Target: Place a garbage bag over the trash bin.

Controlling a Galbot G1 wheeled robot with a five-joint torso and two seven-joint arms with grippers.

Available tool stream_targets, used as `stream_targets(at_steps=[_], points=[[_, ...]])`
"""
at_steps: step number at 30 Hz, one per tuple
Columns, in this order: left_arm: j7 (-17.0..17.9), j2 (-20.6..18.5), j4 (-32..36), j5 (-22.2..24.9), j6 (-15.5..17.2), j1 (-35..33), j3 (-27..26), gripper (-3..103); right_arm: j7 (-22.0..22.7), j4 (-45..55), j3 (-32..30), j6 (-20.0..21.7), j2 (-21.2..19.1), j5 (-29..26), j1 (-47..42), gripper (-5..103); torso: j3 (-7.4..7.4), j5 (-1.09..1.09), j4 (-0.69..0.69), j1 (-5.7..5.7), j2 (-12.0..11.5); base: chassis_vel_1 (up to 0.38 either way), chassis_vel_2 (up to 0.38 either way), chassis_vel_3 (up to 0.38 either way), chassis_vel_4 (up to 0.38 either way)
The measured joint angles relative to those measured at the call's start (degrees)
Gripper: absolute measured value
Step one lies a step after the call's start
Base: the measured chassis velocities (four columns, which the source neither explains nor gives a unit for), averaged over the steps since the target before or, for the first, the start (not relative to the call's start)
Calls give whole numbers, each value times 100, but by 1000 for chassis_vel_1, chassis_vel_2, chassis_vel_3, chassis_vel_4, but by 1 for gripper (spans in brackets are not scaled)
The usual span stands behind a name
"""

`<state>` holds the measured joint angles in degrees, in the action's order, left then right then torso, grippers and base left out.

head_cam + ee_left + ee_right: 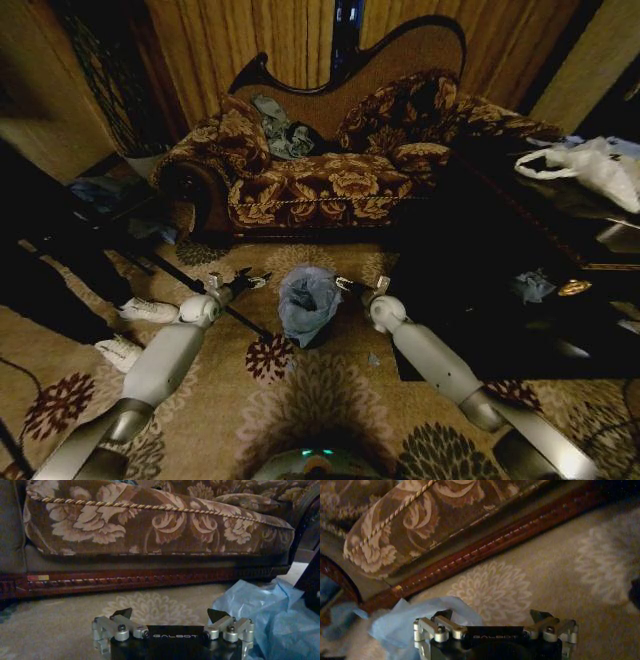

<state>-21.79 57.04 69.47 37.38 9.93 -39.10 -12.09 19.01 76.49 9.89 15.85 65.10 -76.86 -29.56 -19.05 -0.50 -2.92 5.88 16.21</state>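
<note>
The pale blue garbage bag [307,300] stands bunched up on the patterned carpet in front of the sofa, draped over the trash bin, which is hidden under the film. My left gripper [245,281] hovers open just to the left of the bag, empty. My right gripper [355,287] is open close to the bag's right side, also empty. The left wrist view has the open left gripper [170,615] with the bag [265,618] beside it. In the right wrist view the bag [415,618] lies just past one finger of the open right gripper [490,615].
A floral sofa [330,170] with a carved wooden base stands right behind the bag. A dark low table [480,300] at the right carries a white plastic bag [590,165] and a small blue scrap [530,287]. White shoes [145,310] and a black pole [190,285] lie left.
</note>
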Motion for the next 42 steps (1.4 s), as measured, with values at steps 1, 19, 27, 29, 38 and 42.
stream_targets(at_steps=[1, 19, 27, 29, 38, 42], points=[[0, -11, -19, 26, -1, 3, -2, 100, 86, 74, -28, 44, -24, -175, 2, 100, 0, 0, 0, 0, 0, 0, 0, 0, 0], [16, -7, -125, 193, -9, 22, -22, 100, 1882, 580, -803, 536, 58, -3128, 0, 100, 0, 0, 2, 0, 0, 0, 0, 0, 0], [20, 28, -154, 194, -9, -28, -75, 100, 2133, 925, -868, 831, -216, -3516, 1, 100, 0, 0, 1, 0, 0, 0, 0, 0, 0], [21, 37, -164, 195, -9, -32, -91, 100, 2099, 1052, -764, 992, -364, -3433, -66, 100, 0, 0, 3, 0, 0, 0, 0, 0, 0], [61, 281, -68, 62, 43, -160, -341, 100, 1069, 1603, -76, 1885, -1059, -1702, -431, 100, 1, 0, -1, -1, 0, 0, 0, 0, 0], [101, 343, 111, -44, 111, -302, -474, 100, 818, 1557, 321, 1580, -990, -551, -437, 100, 1, 2, 1, -1, 0, 0, 0, 0, 0]])
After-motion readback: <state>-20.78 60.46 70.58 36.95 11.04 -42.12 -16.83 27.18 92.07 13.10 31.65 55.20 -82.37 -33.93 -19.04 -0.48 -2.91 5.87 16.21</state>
